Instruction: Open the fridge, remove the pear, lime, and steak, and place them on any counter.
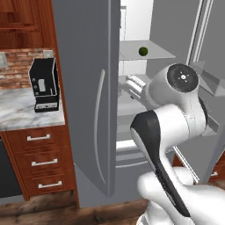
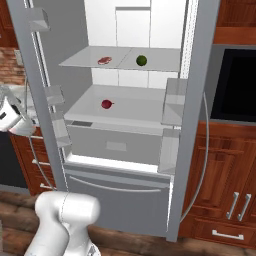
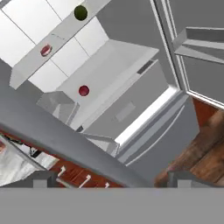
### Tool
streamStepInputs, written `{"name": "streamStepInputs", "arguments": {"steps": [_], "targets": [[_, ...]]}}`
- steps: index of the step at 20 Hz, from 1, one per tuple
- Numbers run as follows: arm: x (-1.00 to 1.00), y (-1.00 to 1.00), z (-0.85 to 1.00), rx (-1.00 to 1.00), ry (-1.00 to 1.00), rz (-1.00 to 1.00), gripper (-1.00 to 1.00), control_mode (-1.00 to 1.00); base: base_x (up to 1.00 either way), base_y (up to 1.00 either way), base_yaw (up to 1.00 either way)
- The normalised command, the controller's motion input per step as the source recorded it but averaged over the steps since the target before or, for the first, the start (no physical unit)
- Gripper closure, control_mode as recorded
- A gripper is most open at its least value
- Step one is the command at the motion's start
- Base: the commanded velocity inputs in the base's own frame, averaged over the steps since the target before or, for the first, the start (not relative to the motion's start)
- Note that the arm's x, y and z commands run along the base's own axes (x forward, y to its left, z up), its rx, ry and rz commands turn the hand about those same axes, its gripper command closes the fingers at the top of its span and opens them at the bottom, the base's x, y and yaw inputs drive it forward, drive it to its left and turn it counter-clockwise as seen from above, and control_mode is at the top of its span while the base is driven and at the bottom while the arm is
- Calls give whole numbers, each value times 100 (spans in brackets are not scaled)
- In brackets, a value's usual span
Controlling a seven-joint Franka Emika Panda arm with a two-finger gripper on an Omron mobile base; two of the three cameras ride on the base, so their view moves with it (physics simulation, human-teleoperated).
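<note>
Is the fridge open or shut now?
Open: both fridge doors are swung out, showing the steak, lime and pear on shelves.

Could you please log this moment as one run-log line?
fridge: both doors open | steak, lime: upper shelf | pear: lower shelf | gripper: open, empty, outside fridge | counter: no task items yet

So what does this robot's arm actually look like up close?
The arm is built of smooth, glossy white rounded shells, joined by dark, near-black bands. One joint ends in a dark round cap with small pale dots. At its end sit two small grey, blocky fingers. No loose cables show.
</note>
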Motion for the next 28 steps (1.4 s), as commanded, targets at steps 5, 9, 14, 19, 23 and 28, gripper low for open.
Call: {"name": "streamStepInputs", "arguments": {"steps": [5, 9, 14, 19, 23, 28], "targets": [[31, -88, 2, 45, 27, 17, -100, -100, 0, 0, 0], [49, -67, 0, 43, 23, 14, -100, -100, 0, 0, 0], [67, -15, -12, 19, 12, 21, -100, -100, 0, 0, 0], [77, 10, -25, 2, 7, 12, -100, -100, 0, 0, 0], [100, 13, -31, 10, 13, 10, -100, -100, 0, 0, 0], [99, 17, -38, 10, 6, 10, -100, -100, 0, 0, 0]]}}
